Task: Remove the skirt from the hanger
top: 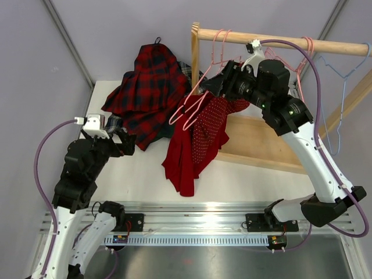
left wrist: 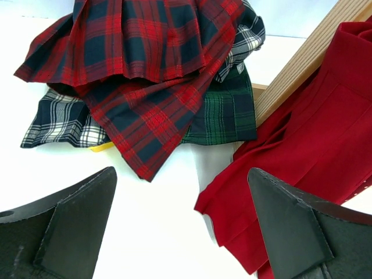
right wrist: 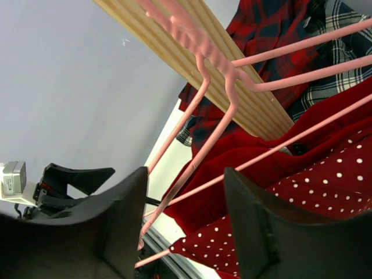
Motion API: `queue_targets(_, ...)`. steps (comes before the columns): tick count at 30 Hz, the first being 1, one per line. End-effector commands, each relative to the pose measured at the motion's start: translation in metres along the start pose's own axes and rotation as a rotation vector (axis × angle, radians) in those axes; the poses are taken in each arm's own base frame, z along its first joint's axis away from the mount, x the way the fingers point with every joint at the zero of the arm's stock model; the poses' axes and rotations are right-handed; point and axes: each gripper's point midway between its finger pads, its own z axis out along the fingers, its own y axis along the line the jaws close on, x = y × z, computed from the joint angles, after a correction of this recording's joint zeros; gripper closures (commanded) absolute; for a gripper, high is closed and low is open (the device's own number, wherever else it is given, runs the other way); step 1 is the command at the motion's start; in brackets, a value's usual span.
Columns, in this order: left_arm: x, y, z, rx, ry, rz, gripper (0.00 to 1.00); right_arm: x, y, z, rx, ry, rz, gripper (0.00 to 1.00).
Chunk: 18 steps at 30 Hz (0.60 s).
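Two pink wire hangers (top: 195, 107) hang from the wooden rod (top: 290, 42). A plain red skirt (top: 180, 154) and a red polka-dot skirt (top: 210, 131) hang on them, and the plain one's hem reaches the table. My right gripper (top: 210, 84) is open at the hangers' left side. In the right wrist view, pink hanger wires (right wrist: 200, 136) pass between its spread fingers (right wrist: 185, 174), above the polka-dot skirt (right wrist: 331, 186). My left gripper (top: 125, 142) is open and empty over the table, left of the red skirt (left wrist: 317, 145). Its fingers (left wrist: 72, 224) are wide apart.
A pile of plaid skirts (top: 145, 87) lies at the table's back left, red tartan over green and white ones (left wrist: 151, 70). The wooden rack's base (top: 261, 145) crosses the right side. More pink (top: 302, 61) and blue (top: 343, 70) hangers hang further right.
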Motion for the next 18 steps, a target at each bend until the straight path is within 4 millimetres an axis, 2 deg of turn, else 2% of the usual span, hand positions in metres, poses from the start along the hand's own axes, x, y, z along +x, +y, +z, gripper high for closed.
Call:
queue_targets(1, -0.001, -0.001, 0.001, 0.009, -0.017, 0.016, 0.01, -0.013, 0.023, -0.009, -0.079, -0.063, 0.005, 0.42)
queue_targets(8, 0.006, 0.001, 0.002, 0.007, -0.013, 0.013, 0.01, -0.007, 0.015, -0.006, -0.054, -0.062, 0.013, 0.65)
queue_targets(13, 0.004, 0.000, 0.000, 0.014, -0.013, 0.018, 0.01, -0.008, 0.013, -0.010, -0.044, -0.072, 0.016, 0.92)
queue_targets(14, 0.002, -0.001, 0.000, 0.017, -0.012, 0.022, 0.01, -0.008, 0.012, -0.011, -0.039, -0.075, 0.015, 1.00)
queue_targets(16, -0.004, -0.001, -0.002, 0.009, -0.014, 0.043, 0.01, -0.016, 0.013, -0.022, -0.028, -0.112, 0.007, 1.00)
queue_targets(18, -0.027, -0.008, -0.011, 0.031, -0.051, 0.063, 0.01, -0.025, 0.019, -0.037, -0.028, -0.145, -0.007, 1.00)
